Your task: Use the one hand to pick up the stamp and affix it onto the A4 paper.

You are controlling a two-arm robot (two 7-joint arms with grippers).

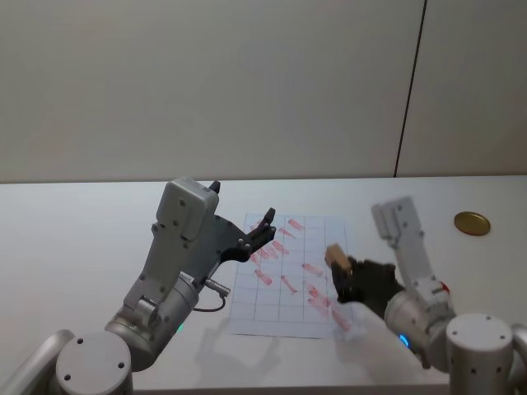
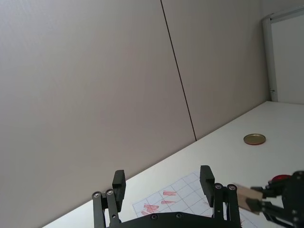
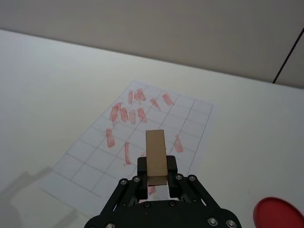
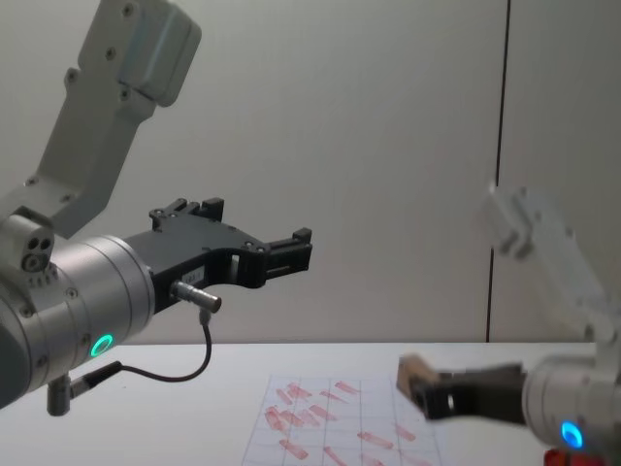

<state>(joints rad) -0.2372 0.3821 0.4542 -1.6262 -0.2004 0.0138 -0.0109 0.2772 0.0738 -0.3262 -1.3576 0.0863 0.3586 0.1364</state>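
Head cam sat high and looked forward and down at the table (image 1: 82, 247); I had the whole A4 paper (image 1: 280, 309) mid-frame. Chest cam sat lower and looked level across the tabletop to the wall (image 4: 388, 146), arms near and large. Right wrist cam looked along the right gripper (image 3: 156, 168), close above the sheet, the stamp (image 3: 156, 152) pinched just ahead of the lens. Left wrist cam looked past the left gripper (image 2: 162, 176), tilted up at the wall. All four shared the paper's grid.

Stamp (image 3: 156, 149) base — hidden inside right gripper (image 3: 157, 167)
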